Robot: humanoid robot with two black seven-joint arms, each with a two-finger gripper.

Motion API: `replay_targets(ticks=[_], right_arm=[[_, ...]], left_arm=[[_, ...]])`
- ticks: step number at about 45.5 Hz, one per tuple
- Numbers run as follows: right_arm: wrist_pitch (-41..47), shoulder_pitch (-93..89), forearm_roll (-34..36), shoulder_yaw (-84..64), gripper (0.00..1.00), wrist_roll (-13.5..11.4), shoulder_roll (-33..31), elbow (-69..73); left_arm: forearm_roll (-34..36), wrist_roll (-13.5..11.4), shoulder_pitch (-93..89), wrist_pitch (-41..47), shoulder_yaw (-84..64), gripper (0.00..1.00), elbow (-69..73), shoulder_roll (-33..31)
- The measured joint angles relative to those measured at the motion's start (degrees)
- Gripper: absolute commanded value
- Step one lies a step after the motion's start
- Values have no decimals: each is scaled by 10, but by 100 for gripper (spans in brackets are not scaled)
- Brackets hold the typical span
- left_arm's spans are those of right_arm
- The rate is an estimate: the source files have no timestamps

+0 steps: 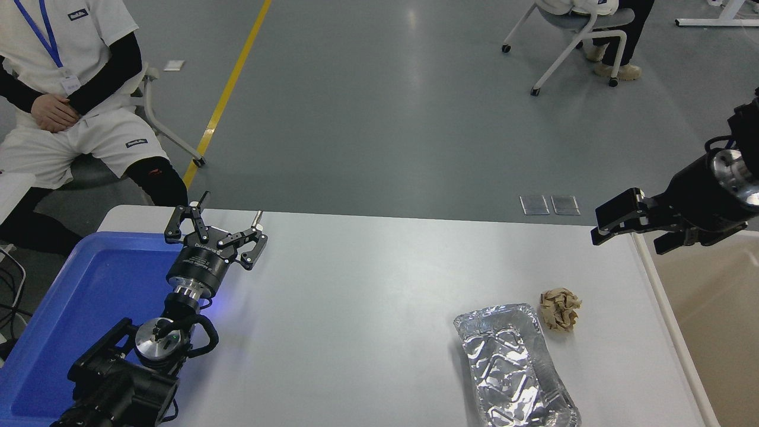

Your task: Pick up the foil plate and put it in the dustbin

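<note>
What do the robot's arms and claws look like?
Both arms are black. The left gripper has jointed black linkage fingers with small silver tips, a round black wrist bearing white print, and silver metal rings below. The right gripper has blocky black fingers, a shiny silver ring and a thin black cable.
</note>
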Motion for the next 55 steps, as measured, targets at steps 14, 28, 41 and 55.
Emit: replay_targets(ticks=[14, 28, 41, 55], right_arm=[[-2, -4, 2, 2, 100, 0, -8, -2], [-6, -12, -3, 17, 100, 1, -24, 6], [-97, -92, -11, 58, 100, 0, -3, 16], [-227, -221, -73, 100, 100, 0, 56, 16]], left_arm=[[0, 0, 0, 0, 0, 99, 0, 0], [0, 0, 0, 0, 0, 99, 0, 0], [0, 0, 0, 0, 0, 99, 0, 0], [0, 0, 0, 0, 0, 99, 0, 0]])
